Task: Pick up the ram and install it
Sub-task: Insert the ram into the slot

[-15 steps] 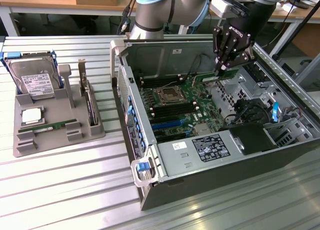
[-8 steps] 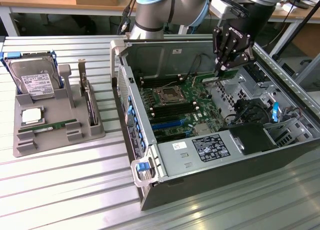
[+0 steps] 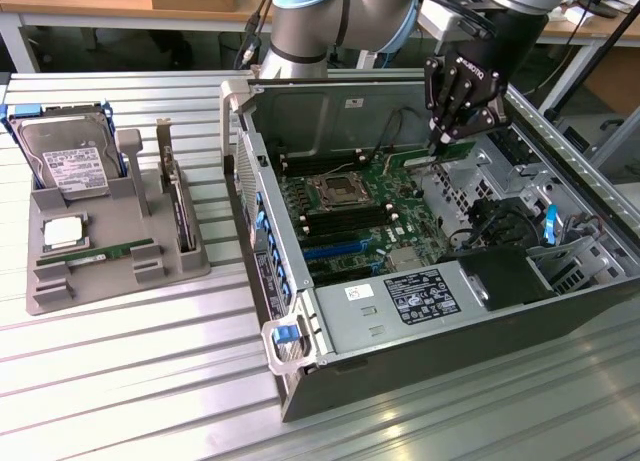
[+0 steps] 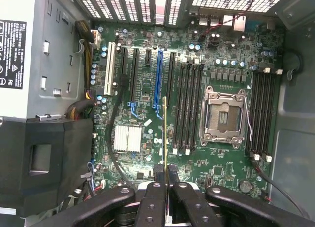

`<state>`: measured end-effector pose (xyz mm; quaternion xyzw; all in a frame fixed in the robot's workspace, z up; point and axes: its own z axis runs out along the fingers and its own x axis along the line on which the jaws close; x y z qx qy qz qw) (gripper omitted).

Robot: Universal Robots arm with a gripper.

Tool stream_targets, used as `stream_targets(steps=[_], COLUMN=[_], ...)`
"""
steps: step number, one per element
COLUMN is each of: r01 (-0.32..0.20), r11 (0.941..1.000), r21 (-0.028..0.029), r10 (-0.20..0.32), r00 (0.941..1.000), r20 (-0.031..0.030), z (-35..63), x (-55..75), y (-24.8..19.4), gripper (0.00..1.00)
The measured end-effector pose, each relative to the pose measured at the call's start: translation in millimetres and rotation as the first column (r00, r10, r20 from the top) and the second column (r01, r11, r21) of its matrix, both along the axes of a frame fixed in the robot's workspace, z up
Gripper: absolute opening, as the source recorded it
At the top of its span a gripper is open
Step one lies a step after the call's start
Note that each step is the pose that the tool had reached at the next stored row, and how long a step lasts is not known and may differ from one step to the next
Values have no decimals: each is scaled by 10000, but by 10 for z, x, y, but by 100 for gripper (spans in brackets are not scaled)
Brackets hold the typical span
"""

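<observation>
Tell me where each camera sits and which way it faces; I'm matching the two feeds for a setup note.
Exterior view: off the arm, above the table, looking down at an angle on the open case and the parts tray on the exterior view's left; the arm and gripper show.
Wrist view: on the wrist, looking down into the case at the motherboard; the gripper shows, shut on the ram.
Shared: gripper, ram, motherboard, CPU socket.
</observation>
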<state>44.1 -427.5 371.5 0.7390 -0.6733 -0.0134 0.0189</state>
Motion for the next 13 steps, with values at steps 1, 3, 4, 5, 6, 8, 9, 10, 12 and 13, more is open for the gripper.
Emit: stream_targets(steps=[1, 3, 4, 5, 6, 8, 9, 10, 12, 13], r01=[1, 0, 0, 0, 0, 0, 0, 0, 0, 0], r11=[10000, 10000, 10000, 10000, 10000, 10000, 10000, 10000, 10000, 10000], r21=[-2, -7, -7, -6, -6, -6, -7, -6, -6, -5], r10=[-1, 0, 0, 0, 0, 0, 0, 0, 0, 0], r00=[10000, 10000, 10000, 10000, 10000, 10000, 10000, 10000, 10000, 10000], r20=[-2, -2, -2, -2, -2, -3, -3, -2, -3, -2], z=[-3, -12, -17, -19, -22, -28, -29, -31, -38, -41], x=[0, 0, 0, 0, 0, 0, 0, 0, 0, 0], y=[0, 0, 0, 0, 0, 0, 0, 0, 0, 0], gripper=[12, 12, 12, 12, 12, 12, 12, 12, 12, 12])
